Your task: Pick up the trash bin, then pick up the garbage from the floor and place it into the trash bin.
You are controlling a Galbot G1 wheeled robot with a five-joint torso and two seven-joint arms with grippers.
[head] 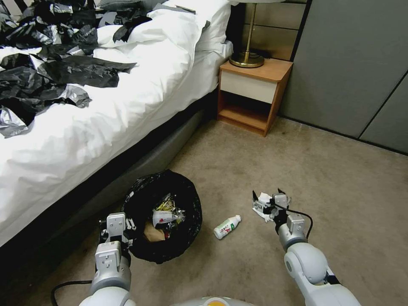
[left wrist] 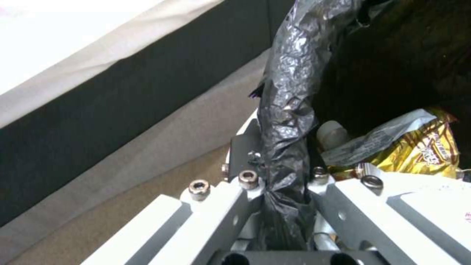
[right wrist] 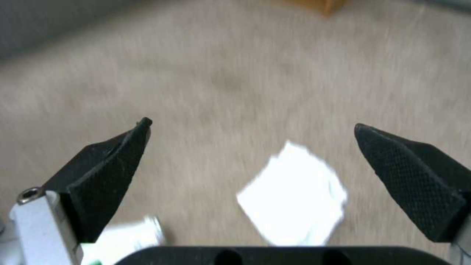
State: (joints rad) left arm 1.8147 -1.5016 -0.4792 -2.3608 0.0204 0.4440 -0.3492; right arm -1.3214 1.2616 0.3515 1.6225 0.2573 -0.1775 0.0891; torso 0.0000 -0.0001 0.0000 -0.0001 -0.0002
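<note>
Right, I've got the trash bin (head: 163,214) pinned at its rim with my left gripper (head: 123,231), down by the foot of the bed (head: 106,119). On the left wrist view the jaws are closed tight on the black bag (left wrist: 287,121) folded over that rim, so the bin part reads as done. Inside I can make out a gold snack wrapper (left wrist: 417,145) and what looks like a bottle (head: 163,217) plus something brown (head: 153,233), so several pieces are already in.

Over on the other side, my right gripper (right wrist: 252,127) is spread wide over the carpet (head: 331,178), holding nothing, with the white tissue (right wrist: 294,195) lying between the two black pads (right wrist: 105,176). From the head camera the gripper sits right on top of that tissue (head: 263,204), so I judge this as the reach for the grab, not yet closed.

What's left, as far as I can see: this tissue, and one small plastic bottle (head: 226,226) lying on its side on the floor between the bin and my right gripper. The black-and-silver sheets (head: 51,63) on the bed I'm leaving alone.
</note>
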